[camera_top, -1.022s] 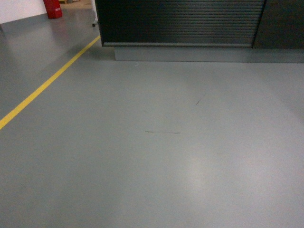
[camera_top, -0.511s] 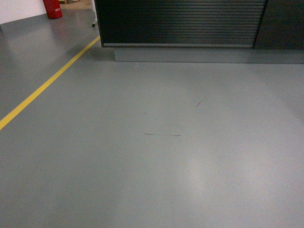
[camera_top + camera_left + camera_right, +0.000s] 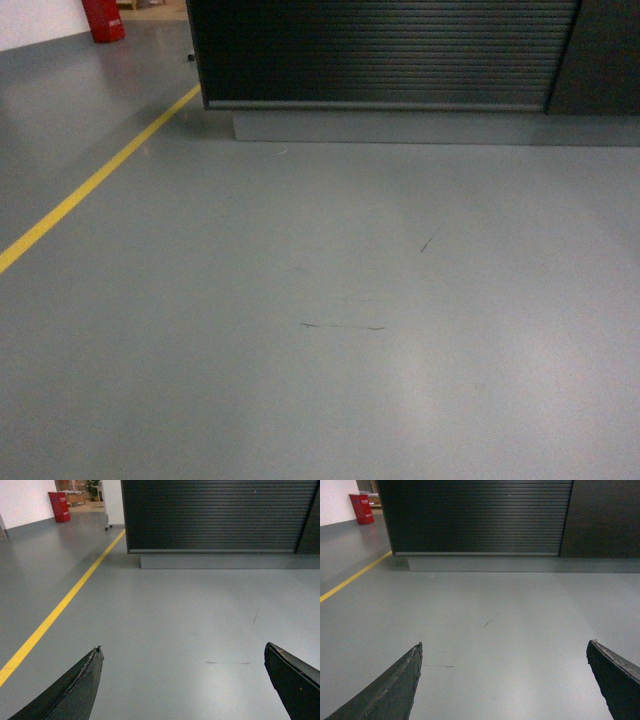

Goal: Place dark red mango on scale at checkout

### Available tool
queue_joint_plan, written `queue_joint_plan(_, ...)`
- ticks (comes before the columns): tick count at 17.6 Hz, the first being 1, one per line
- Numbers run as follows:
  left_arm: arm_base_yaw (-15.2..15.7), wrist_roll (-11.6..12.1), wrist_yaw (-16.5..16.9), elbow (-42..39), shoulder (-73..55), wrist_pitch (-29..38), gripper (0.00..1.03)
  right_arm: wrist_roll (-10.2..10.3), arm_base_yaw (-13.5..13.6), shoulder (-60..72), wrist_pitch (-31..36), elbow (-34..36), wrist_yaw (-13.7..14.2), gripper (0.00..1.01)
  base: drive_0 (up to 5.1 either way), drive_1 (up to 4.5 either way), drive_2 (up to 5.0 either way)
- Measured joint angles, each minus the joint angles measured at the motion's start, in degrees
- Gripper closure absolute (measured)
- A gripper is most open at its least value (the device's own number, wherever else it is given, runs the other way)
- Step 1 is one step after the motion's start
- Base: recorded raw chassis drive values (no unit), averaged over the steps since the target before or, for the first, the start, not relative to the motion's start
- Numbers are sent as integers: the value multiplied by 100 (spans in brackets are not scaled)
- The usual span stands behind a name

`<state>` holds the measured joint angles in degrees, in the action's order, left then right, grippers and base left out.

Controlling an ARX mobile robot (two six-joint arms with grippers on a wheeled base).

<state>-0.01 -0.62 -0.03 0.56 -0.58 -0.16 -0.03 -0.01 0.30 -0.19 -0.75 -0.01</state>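
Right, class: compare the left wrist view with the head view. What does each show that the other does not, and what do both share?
Only the left wrist view shows the left tool, its two dark fingers spread wide with nothing between them, and a potted plant far behind. The head view shows nothing the left wrist view lacks. Both share the ribbed front of the checkout, the yellow floor line, the red bin and the thin floor scratch.
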Motion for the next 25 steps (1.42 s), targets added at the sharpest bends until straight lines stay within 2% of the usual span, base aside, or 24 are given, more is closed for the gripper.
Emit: queue_joint_plan(25, 0, 0, 0, 0, 0, -11, 5, -2, 0, 0, -4, 0, 0, 3, -4, 425, -432)
